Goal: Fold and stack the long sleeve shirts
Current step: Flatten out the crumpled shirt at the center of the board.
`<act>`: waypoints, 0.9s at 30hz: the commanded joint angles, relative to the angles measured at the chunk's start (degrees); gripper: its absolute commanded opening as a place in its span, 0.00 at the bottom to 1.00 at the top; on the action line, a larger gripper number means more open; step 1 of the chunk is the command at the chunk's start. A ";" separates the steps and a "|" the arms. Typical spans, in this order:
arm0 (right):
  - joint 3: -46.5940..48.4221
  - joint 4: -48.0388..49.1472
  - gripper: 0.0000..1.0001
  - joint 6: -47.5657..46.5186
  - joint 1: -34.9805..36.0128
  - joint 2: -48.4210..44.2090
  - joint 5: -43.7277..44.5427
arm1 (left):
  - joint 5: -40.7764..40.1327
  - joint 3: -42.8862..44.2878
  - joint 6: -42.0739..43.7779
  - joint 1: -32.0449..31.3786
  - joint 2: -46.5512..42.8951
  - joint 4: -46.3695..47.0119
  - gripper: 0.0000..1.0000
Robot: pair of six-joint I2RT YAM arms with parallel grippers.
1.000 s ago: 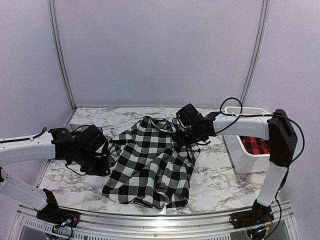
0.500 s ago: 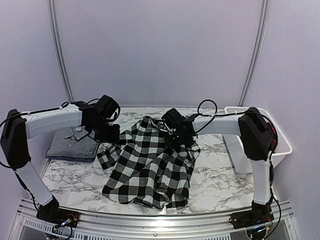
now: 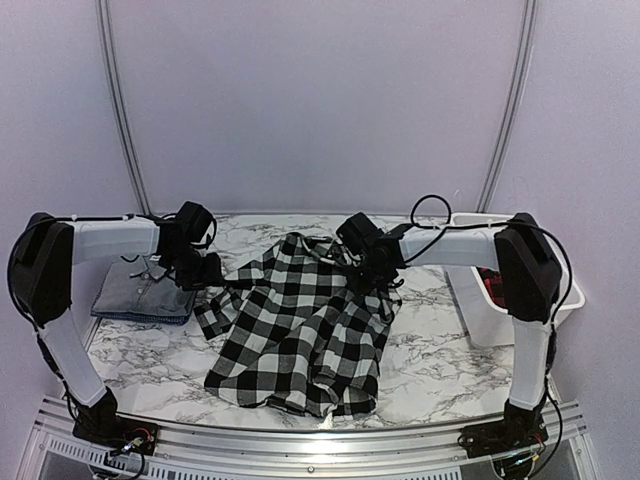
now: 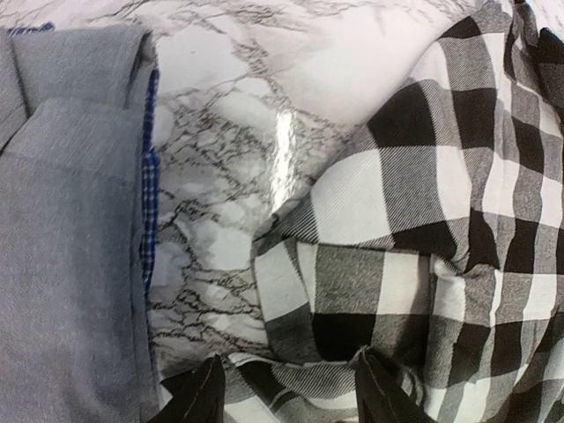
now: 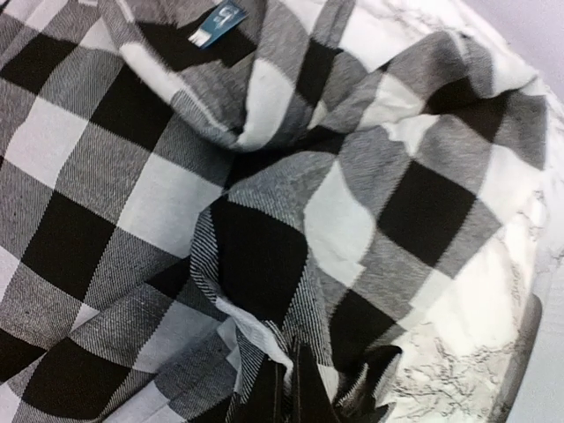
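The black-and-white checked shirt [image 3: 300, 330] lies crumpled and spread in the middle of the marble table [image 3: 440, 360]. My left gripper [image 3: 207, 272] is low over its left sleeve edge. In the left wrist view this gripper [image 4: 291, 398] is open, with the checked cloth [image 4: 414, 220] lying between and under its fingers [image 4: 201, 398]. My right gripper [image 3: 376, 270] is at the shirt's upper right. Its fingers [image 5: 295, 388] are shut on a fold of the checked cloth [image 5: 256, 256]. The grey shirt [image 3: 140, 290] [image 4: 70, 229] lies folded at the left. A red-and-black shirt [image 3: 492, 285] shows inside the bin.
A white bin [image 3: 475, 318] stands at the right edge of the table, partly behind the right arm. A blue checked edge [image 4: 151, 176] shows under the grey shirt. A blue label [image 5: 220, 22] sits at the checked shirt's collar.
My left arm swung from the front left, uncovering the grey shirt, to the checked shirt's left edge, and its jaws widened. My right gripper closed on a fold of the checked shirt.
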 commanded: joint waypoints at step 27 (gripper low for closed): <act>0.22 -6.89 0.00 -0.27 -11.94 -19.19 11.57 | -15.62 24.58 4.72 4.52 10.99 -1.87 0.00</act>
